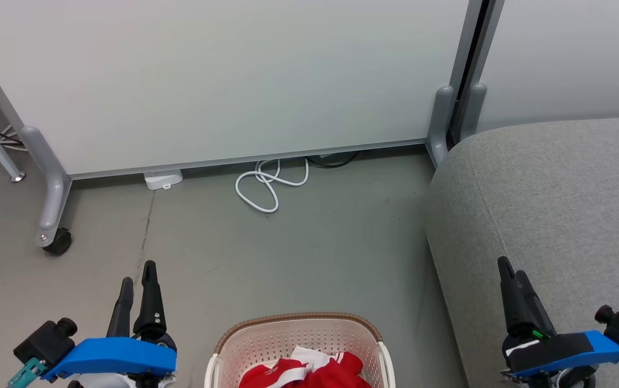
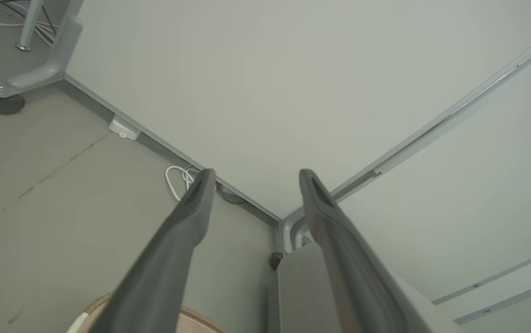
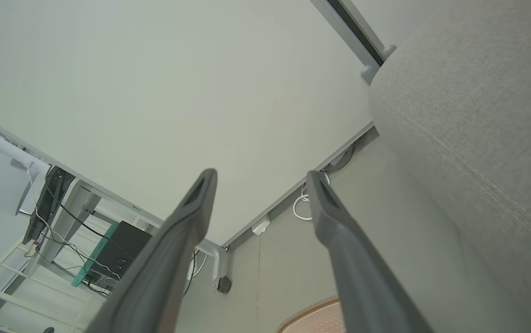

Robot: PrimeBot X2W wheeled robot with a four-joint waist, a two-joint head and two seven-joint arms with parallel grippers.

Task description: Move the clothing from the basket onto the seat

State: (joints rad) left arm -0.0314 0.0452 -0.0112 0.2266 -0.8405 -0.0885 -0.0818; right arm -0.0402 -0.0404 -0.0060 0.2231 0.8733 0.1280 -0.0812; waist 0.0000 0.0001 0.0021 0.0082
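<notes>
Hovering my left gripper left of the basket and my right gripper right of it, fingers spread apart and empty. The red clothing lies inside the basket; the grey seat stands just right of it.

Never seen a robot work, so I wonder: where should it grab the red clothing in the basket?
Likely from above, pinching the bunched fold on top of the clothing: it lies heaped inside the basket, whose walls block the sides.

Office-like lab space, wheeled white partition panels, coiled cable on grey floor, computer tower
</notes>
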